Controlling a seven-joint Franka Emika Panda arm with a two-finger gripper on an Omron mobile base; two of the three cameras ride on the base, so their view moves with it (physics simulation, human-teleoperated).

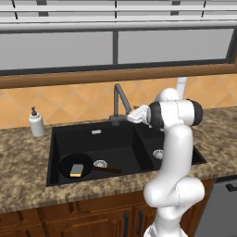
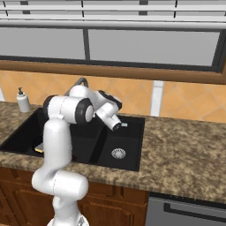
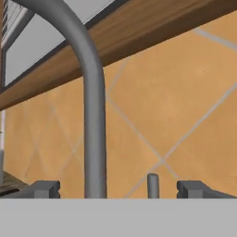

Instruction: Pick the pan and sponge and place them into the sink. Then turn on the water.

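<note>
The pan (image 1: 76, 165) is seen lying in the larger, left basin of the sink (image 1: 60, 134), with the sponge (image 1: 76, 170) resting inside it. The gripper (image 3: 118, 189) is held spread wide and empty at the far edge, against the faucet (image 1: 121, 102); the faucet's riser and what is probably its lever are framed between the fingers (image 3: 46, 189). A soap dispenser (image 1: 36, 122) stands on the left counter (image 1: 23, 159).
</note>
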